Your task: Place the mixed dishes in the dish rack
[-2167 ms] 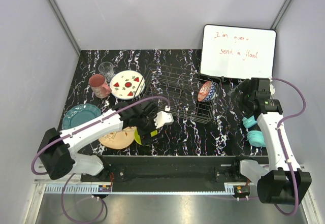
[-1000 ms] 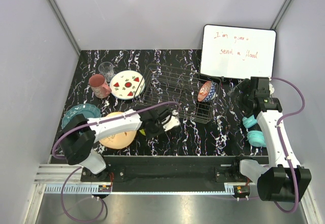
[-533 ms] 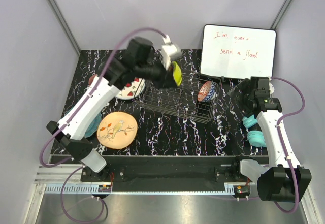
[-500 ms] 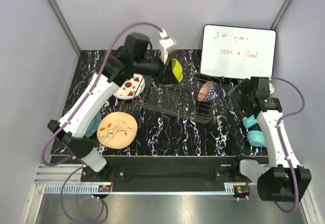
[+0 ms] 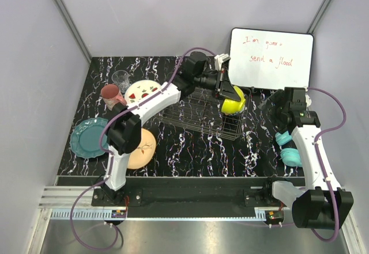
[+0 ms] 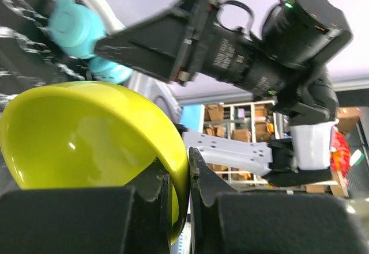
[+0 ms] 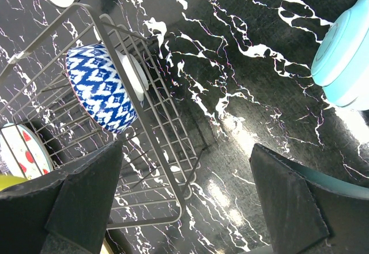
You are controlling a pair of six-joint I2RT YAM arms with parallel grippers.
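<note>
- Shows the left pincer point(image 6: 180, 170) clamped on the rim of the lime-green bowl point(image 5: 233, 105), one finger inside and one outside: a thin-edge grip suited to carrying it tilted.
- Places that bowl above the 3 o'clock end of the dish rack point(image 5: 193, 107), not yet set down.
- Shows the right pincer point(image 7: 187, 199) spread apart and empty at 3 o'clock of the rack, probably to stay clear.
- Locates the patterned bowl point(image 7: 104, 95) on edge inside that same end.
- Locates the pink mug point(image 5: 112, 97) and clear glass point(image 5: 121, 79) on the surface point(image 5: 190, 150) toward 9 o'clock, unloaded.
</note>
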